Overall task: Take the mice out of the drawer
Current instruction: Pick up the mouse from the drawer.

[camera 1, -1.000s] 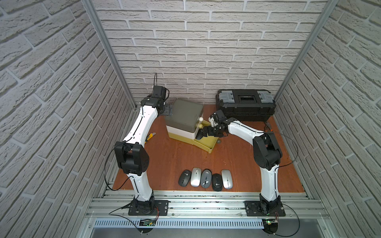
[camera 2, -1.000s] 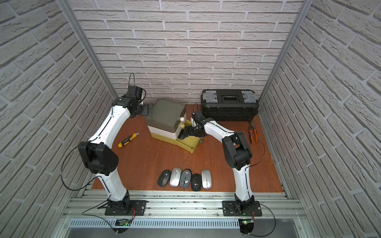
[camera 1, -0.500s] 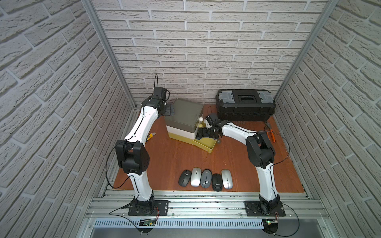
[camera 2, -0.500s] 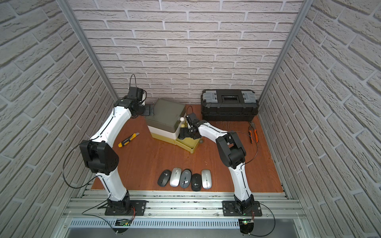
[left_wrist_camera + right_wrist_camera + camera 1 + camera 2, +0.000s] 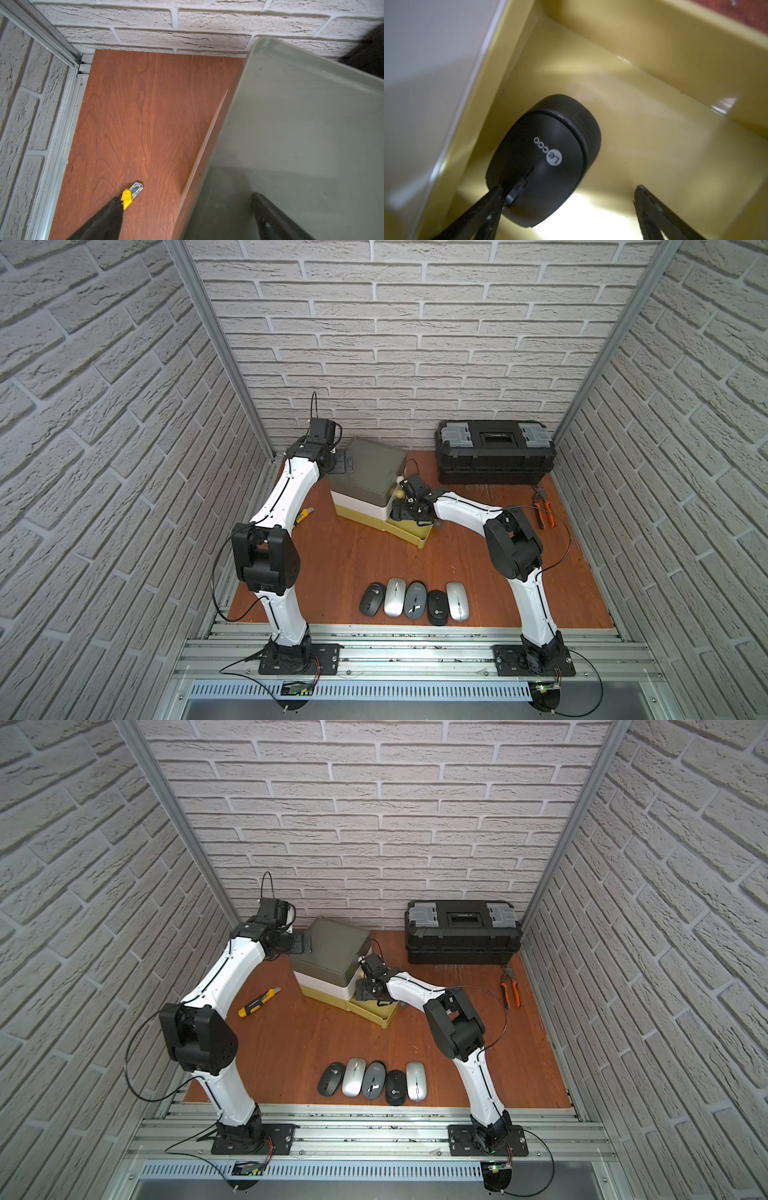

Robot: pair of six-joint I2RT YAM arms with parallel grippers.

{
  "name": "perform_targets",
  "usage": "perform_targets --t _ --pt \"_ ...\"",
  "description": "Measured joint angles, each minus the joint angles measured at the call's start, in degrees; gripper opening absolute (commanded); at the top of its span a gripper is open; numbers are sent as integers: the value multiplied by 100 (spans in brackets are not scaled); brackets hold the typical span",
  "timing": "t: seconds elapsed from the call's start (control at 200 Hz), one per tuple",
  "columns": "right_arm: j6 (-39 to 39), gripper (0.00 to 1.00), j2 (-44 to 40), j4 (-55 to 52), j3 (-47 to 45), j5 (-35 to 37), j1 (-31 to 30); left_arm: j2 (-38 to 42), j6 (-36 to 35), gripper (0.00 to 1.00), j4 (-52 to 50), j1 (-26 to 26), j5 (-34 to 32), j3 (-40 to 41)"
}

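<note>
A black mouse (image 5: 544, 166) with a white "Lecoo" logo lies flat on the floor of the yellow drawer (image 5: 675, 145), closer to the white drawer front (image 5: 436, 72) stacked above than to the drawer's outer wall. The right tool (image 5: 569, 188) reaches down into the drawer with its jaws wide apart. One finger (image 5: 483, 209) sits at the mouse's scroll-wheel end, and whether it touches cannot be told. The other finger (image 5: 654, 212) stands clear of the mouse over bare drawer floor. Nothing is clamped.

In both top views the yellow drawer is the lowest of the stacked unit and is pulled out toward the right and slightly to the front, under the grey top (image 5: 374, 464). A row of five mice (image 5: 415, 599) lies side by side near the front edge of the desk (image 5: 340, 564). From the left arm's side the row runs black, silver, grey with a dark stripe, black, silver.

The left tool (image 5: 186, 198) hangs at the far-left corner of the grey top, jaws apart and holding nothing. One finger is over the desk above the yellow-black utility knife (image 5: 131, 195) and the other is over the grey top.

A black toolbox (image 5: 494, 456) stands against the back wall. Orange-handled pliers (image 5: 544, 510) lie on the desk in front of the toolbox's right end.
</note>
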State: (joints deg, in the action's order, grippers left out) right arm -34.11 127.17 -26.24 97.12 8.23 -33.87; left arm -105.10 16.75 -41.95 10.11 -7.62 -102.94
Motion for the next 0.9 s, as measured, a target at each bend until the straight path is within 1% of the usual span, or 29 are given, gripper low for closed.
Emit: perform_targets --t 0.24,0.405,0.64,0.705,0.805,0.9 --pt "44 98 2 -501 181 1008 -120 59 -2 98 9 0 24 72" --pt "61 98 2 -680 212 1362 -98 90 -2 98 31 0 33 120" --pt "175 98 -26 -584 155 1447 -48 142 -2 98 37 0 48 181" --pt "227 98 -107 -417 7 1438 -28 149 -2 98 37 0 50 192" --pt "297 99 -313 -118 -308 1244 33 155 0 98 37 0 68 201" --pt "313 99 -341 -96 -304 1086 107 155 0 98 37 0 85 201"
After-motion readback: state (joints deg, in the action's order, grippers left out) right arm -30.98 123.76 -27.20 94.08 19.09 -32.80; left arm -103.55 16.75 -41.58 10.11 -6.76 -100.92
